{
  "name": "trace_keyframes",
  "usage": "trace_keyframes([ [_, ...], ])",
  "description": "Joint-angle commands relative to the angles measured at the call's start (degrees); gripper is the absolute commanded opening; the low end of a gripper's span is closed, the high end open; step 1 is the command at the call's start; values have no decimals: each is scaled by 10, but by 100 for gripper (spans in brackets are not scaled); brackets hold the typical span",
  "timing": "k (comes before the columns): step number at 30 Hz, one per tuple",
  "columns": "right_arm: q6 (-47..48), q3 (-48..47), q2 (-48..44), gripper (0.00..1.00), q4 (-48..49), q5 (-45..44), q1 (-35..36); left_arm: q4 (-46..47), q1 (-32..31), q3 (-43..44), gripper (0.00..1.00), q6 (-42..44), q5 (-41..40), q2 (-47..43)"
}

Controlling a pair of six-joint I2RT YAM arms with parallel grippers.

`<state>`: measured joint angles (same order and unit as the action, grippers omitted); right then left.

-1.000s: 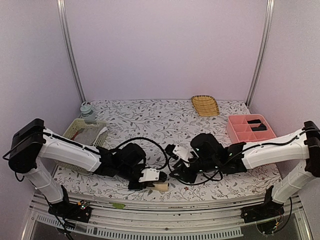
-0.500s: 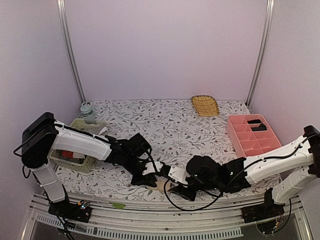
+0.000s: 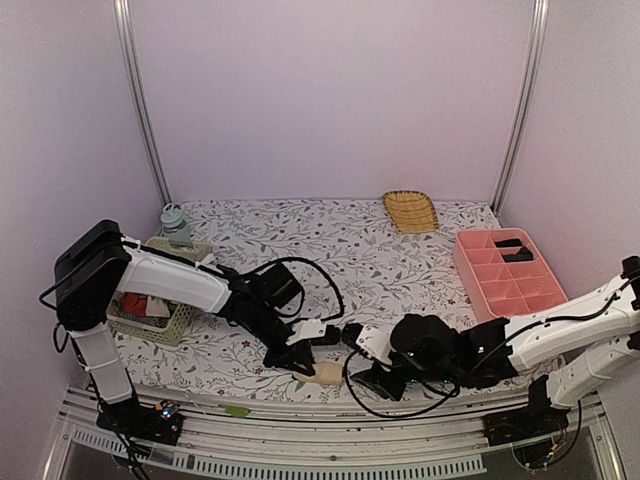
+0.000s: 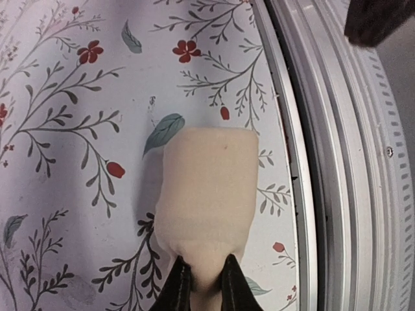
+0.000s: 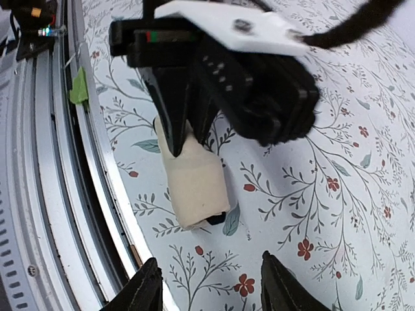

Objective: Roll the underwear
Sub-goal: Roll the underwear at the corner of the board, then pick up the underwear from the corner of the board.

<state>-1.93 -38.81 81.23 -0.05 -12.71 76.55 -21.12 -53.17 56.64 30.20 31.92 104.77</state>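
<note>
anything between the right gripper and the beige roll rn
Nothing visible. In the right wrist view only bare flowered tablecloth lies between the open right gripper and the beige underwear roll. The left gripper pinches the roll's far end, so that end is taken, but the near end is free.

i've got the underwear roll (image 3: 326, 374) lying on the table (image 3: 300, 240) right by the near edge, left gripper (image 3: 303, 362) on its left end, right gripper (image 3: 362, 378) just right of it. basket (image 3: 185, 320) far left, divided tray (image 3: 505, 268) far right.
</note>
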Motion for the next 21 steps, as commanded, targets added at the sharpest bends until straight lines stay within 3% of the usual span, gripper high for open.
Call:
trace_keyframes([
  [1, -116, 20, -102, 54, -32, -7, -30, -92, -6, -32, 0, 1, -29, 47],
  [6, -87, 14, -140, 55, -59, 29, -23, -95, -4, -27, 0, 2, -27, 55],
  [12, 44, -44, -31, 57, -57, 64, 14, -98, -3, -23, 0, 3, -27, 62],
  [21, 159, -130, 120, 60, -18, 56, 15, -104, 3, -21, 2, 6, -19, 65],
])
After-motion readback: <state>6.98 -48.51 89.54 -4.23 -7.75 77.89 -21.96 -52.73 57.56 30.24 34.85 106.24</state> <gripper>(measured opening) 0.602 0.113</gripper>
